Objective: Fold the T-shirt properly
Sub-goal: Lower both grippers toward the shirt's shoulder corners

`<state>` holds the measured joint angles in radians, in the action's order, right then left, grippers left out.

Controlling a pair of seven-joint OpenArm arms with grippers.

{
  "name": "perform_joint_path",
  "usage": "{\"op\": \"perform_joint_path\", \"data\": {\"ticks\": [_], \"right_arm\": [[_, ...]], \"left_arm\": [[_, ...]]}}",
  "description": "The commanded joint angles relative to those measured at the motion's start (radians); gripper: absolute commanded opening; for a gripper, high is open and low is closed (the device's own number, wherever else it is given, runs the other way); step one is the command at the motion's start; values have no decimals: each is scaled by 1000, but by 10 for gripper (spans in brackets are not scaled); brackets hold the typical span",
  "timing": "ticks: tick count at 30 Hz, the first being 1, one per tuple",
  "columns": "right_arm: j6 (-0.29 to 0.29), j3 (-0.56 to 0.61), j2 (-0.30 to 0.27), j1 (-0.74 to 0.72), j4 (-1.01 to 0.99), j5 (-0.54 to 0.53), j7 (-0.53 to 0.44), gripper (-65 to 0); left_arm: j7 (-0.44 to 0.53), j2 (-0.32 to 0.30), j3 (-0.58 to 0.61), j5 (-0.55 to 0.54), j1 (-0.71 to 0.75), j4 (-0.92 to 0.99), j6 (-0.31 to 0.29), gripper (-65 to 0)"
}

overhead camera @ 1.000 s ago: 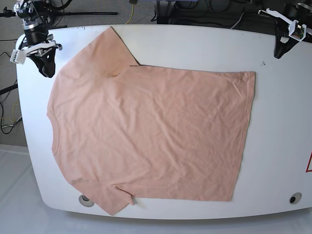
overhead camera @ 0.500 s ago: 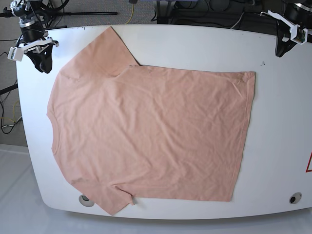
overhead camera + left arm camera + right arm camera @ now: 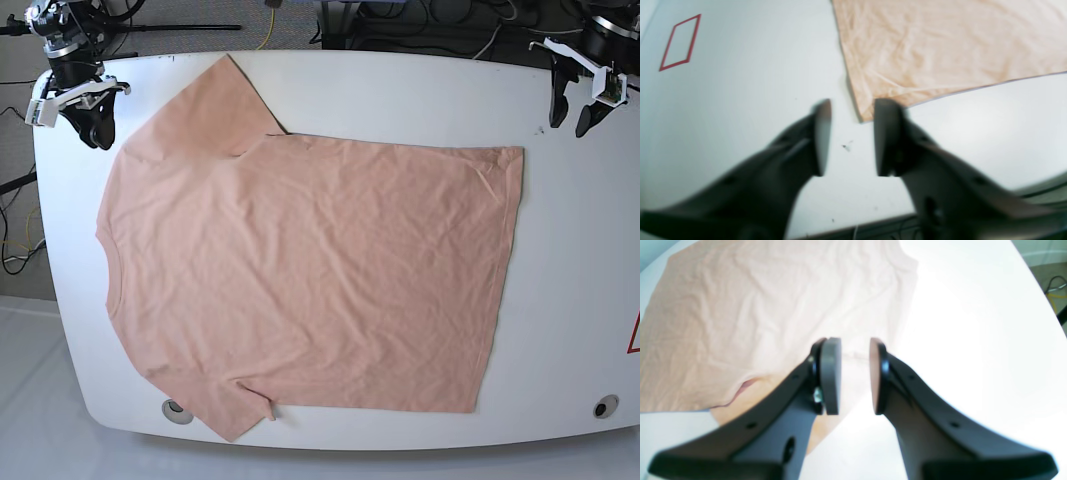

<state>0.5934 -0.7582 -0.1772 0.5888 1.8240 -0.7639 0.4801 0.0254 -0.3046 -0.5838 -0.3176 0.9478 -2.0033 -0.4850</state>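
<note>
The salmon-pink T-shirt lies spread flat on the white table, neck at the left, hem at the right, one sleeve pointing to the far edge. My left gripper hovers open over bare table beyond the hem's far corner. In the left wrist view that T-shirt corner shows just past the left gripper, apart from both fingers. My right gripper hangs open at the far left by the far sleeve. In the right wrist view the right gripper is above the T-shirt edge, holding nothing.
A red tape outline marks the table near its right edge. Two round holes sit along the near edge. Cables and stands lie behind the table's far edge. A small dark speck is beside the left gripper.
My left gripper has gone from shut to open and dropped slightly toward the hem corner. The right gripper has moved a little to the right. The T-shirt has not moved.
</note>
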Motion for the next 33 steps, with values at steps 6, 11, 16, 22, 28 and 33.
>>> {"op": "perform_joint_path", "data": {"ticks": [6,11,16,22,28,33], "right_arm": [[6,-5,-13,11,24,-13,-8,-513],[5,-9,-12,18,27,-18,5,-515],[7,-3,-14,14,21,-31,25,-512],[11,13,-9,-1,-20,-33,48,-449],[38,13,8,-4,-58,-57,74,-421],[84,-6,40,-2,-107,-109,140,-420]], "left_arm": [[67,-8,45,47,-16,-3,-6,-411],[85,-6,73,126,-33,6,-7,-422],[82,-5,82,160,-46,13,-1,-442],[52,-1,70,181,-60,13,12,-438],[6,6,67,153,-88,15,11,-460],[-94,9,74,69,-111,7,5,-554]]}}
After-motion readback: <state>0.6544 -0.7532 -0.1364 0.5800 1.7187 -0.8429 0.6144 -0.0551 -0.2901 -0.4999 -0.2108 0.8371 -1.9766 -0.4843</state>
